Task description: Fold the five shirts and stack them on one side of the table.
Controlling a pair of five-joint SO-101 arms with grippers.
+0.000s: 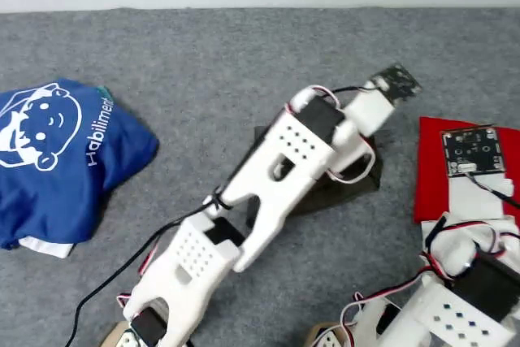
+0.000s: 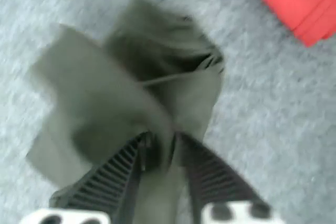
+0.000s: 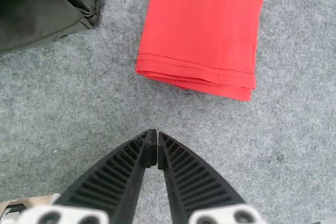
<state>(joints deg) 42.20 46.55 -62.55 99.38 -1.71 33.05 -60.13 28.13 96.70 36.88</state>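
Nearest, the right claw (image 3: 157,148) hangs pinched shut on nothing over the grey, felt-like tabletop (image 3: 273,145), just short of the red shirt (image 3: 202,30). That shirt lies folded into a flat rectangle with its stitched hems stacked at the near edge, so it is probably finished. Farther in, the left claw (image 2: 160,153) is opening over a bunched fold of the olive shirt (image 2: 131,87), soft and rumpled at mid-table, likely to draw a flap over. At the left side, a blue shirt (image 1: 57,160) with white print slumps loosely over a white garment (image 1: 45,245).
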